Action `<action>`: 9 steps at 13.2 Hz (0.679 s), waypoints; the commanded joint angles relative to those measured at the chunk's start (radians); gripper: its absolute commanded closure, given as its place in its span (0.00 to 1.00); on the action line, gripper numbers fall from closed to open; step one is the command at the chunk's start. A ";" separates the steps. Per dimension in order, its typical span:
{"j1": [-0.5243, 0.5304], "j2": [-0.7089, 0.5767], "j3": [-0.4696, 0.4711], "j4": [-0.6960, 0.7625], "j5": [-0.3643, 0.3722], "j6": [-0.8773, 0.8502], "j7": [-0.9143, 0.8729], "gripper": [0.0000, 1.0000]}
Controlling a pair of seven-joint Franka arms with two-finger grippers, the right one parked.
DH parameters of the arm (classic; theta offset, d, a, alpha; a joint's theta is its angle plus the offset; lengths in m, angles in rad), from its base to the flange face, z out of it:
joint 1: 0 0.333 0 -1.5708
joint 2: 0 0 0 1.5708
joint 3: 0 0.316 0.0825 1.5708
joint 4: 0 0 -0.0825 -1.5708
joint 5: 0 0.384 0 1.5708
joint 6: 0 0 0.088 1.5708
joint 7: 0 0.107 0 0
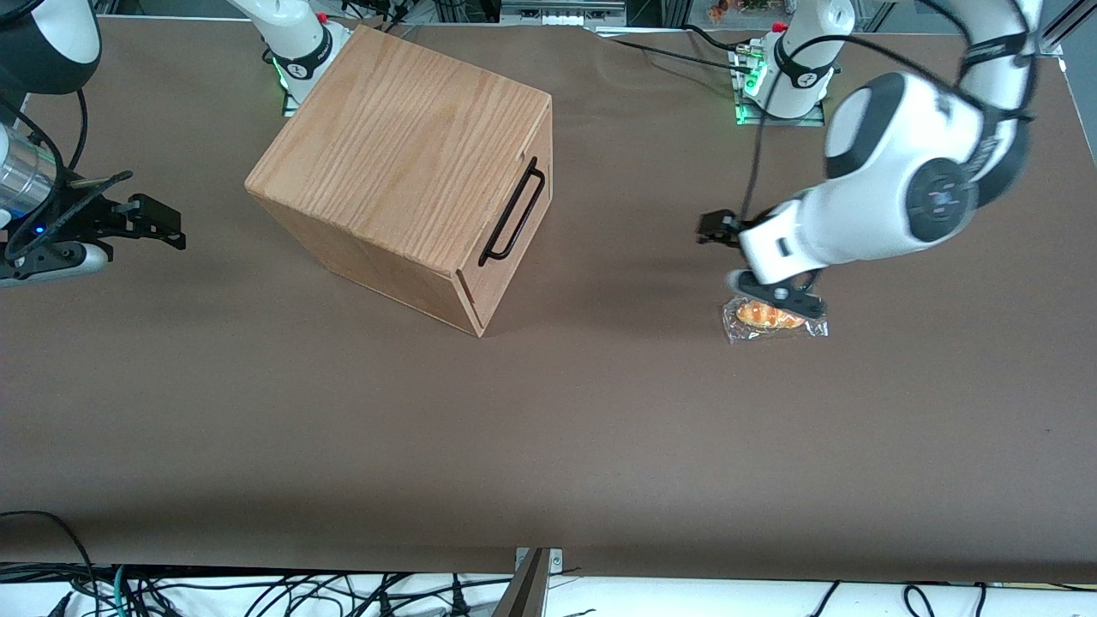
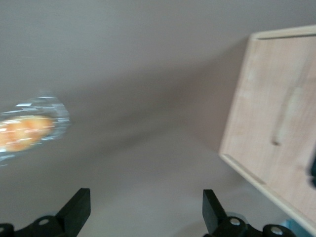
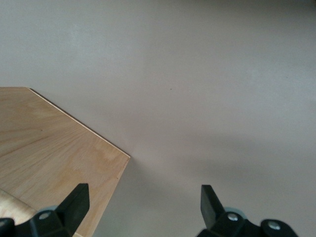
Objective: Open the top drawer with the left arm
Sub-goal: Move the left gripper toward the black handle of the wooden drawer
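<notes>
One drawer (image 1: 512,224) is sitting shut in the oak box (image 1: 403,163), its black handle (image 1: 514,214) facing the working arm's end of the table. The gripper (image 2: 145,210) is hovering well apart from it, fingers (image 2: 76,210) spread open and holding nothing, high up and off to the side of a wrapped pastry (image 1: 771,317). Risk: sweeping low toward the handle could be dragging the pastry along, or meeting the bar askew could be shoving the box.

Brown table covering (image 1: 548,446) stretching wide, black cables (image 1: 257,591) trailing along its white near edge, even light falling overhead
</notes>
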 commanded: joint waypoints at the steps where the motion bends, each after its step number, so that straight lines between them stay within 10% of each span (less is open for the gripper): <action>1: -0.085 0.067 0.012 0.075 -0.095 0.054 -0.061 0.00; 9: -0.342 0.156 0.014 0.077 -0.109 0.308 -0.313 0.00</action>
